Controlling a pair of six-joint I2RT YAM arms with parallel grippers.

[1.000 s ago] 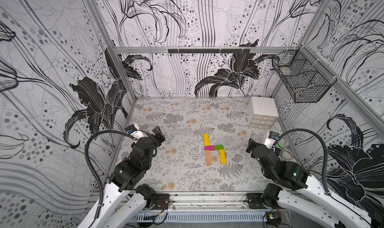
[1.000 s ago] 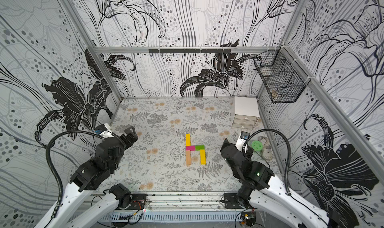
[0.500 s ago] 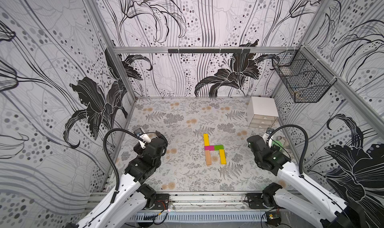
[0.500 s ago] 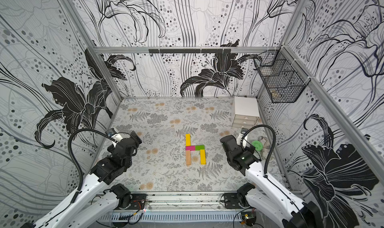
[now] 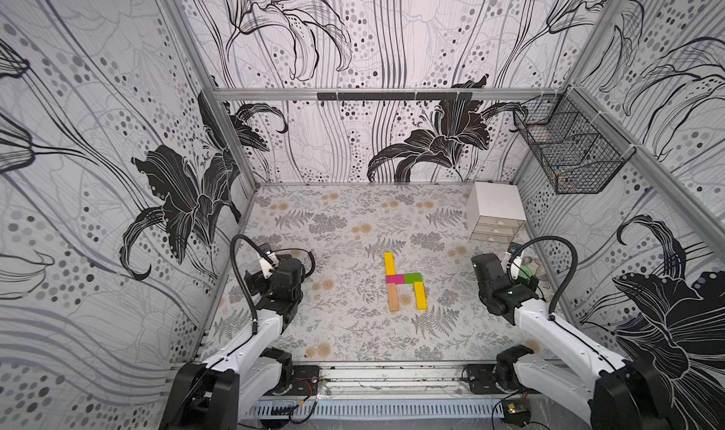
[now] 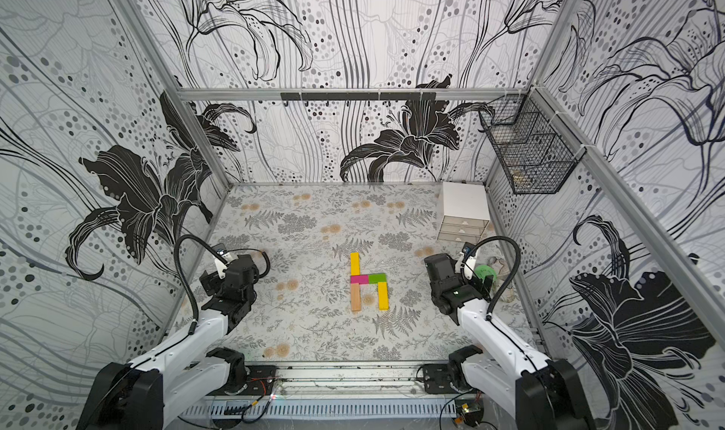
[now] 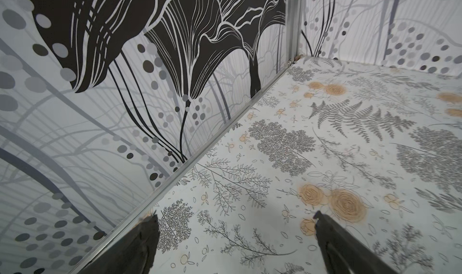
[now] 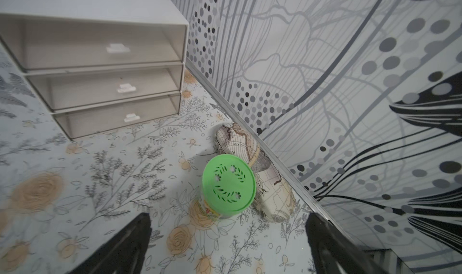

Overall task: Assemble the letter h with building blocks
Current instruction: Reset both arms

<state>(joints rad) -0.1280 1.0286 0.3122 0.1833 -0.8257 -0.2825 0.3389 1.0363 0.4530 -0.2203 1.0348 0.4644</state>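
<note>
The building blocks lie flat mid-table in both top views as the letter h (image 5: 404,281). A yellow block (image 5: 389,263) and a tan wood block (image 5: 393,297) form the stem. A magenta block (image 5: 395,279) and a green block (image 5: 413,278) form the crossbar, and a second yellow block (image 5: 420,295) is the leg. The same letter h (image 6: 368,281) shows with nothing touching it. My left gripper (image 7: 235,216) is open over bare table by the left wall. My right gripper (image 8: 228,217) is open near the right wall. Both are empty and far from the blocks.
A white drawer chest (image 5: 495,208) stands at the back right, also close in the right wrist view (image 8: 100,47). A green-lidded can (image 8: 228,182) and a map-printed pouch (image 8: 250,147) lie by the right wall. A wire basket (image 5: 569,149) hangs on that wall.
Both arms have folded down lower at their own sides of the table. The blocks have not moved, and both grippers stay open.
</note>
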